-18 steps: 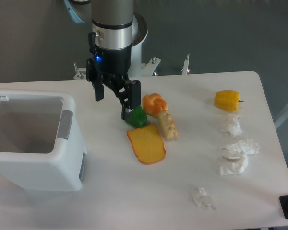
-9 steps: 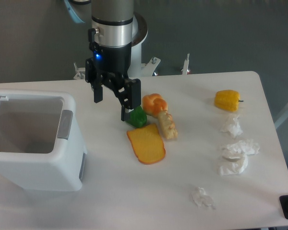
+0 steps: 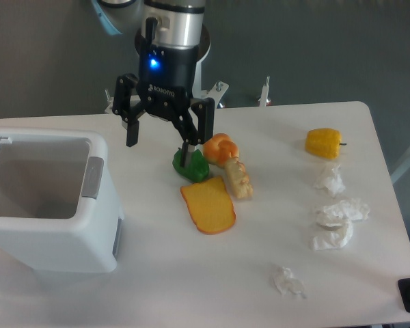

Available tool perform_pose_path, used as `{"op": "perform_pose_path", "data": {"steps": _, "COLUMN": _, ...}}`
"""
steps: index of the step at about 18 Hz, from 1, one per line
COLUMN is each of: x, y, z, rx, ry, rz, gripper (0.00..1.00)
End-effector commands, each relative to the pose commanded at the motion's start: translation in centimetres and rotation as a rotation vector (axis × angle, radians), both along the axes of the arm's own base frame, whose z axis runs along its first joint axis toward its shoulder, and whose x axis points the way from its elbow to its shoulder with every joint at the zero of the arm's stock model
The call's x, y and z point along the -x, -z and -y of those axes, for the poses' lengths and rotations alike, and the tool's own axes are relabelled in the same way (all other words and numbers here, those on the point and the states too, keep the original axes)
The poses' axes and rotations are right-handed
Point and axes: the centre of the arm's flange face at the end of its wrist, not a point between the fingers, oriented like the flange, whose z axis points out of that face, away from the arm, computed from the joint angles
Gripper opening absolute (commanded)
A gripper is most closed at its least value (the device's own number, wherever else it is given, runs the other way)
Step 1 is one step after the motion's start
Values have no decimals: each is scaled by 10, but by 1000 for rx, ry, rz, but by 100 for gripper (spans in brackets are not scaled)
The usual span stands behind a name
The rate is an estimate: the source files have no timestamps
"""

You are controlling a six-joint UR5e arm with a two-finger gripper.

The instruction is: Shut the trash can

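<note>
I see the black two-finger gripper (image 3: pixel 160 145) above the white table (image 3: pixel 260 225), jaws spread wide and holding nothing — its right-hand finger sits just in front of a green toy pepper (image 3: pixel 193 167). The large white boxy plastic trash can (image 3: pixel 51 205) stands at the table's left edge, top open — well apart from the gripper.

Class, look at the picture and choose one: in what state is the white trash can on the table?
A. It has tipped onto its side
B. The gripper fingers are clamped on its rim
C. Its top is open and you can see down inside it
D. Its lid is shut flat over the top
C. The trash can stands upright with its interior visible from above, and the open gripper is apart from it, over by the food items.
</note>
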Motion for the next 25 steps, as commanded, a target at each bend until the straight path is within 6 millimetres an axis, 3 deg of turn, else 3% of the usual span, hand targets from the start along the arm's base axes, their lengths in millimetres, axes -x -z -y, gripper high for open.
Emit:
{"op": "perform_pose_path", "data": {"steps": 4, "x": -15, "y": -14, "z": 5, "rx": -27, "ry": -27, "rz": 16, "gripper": 100}}
{"op": "perform_pose_path", "data": {"steps": 6, "x": -35, "y": -19, "z": 1, "rx": -56, "ry": -4, "rz": 59, "gripper": 100}}
{"op": "perform_pose_path", "data": {"steps": 9, "x": -59, "y": -24, "z": -9, "rx": -119, "ry": 47, "rz": 167, "gripper": 100}}
{"op": "perform_pose_path", "data": {"steps": 15, "x": -83, "y": -36, "z": -17, "rx": -254, "ry": 138, "rz": 428, "gripper": 100}}
{"op": "perform_pose_path", "data": {"steps": 18, "x": -90, "y": -39, "z": -19, "rx": -275, "ry": 165, "rz": 471, "gripper": 100}}
{"op": "perform_pose_path", "data": {"steps": 25, "x": -138, "y": -40, "z": -35, "rx": -265, "ry": 265, "rz": 504, "gripper": 100}}
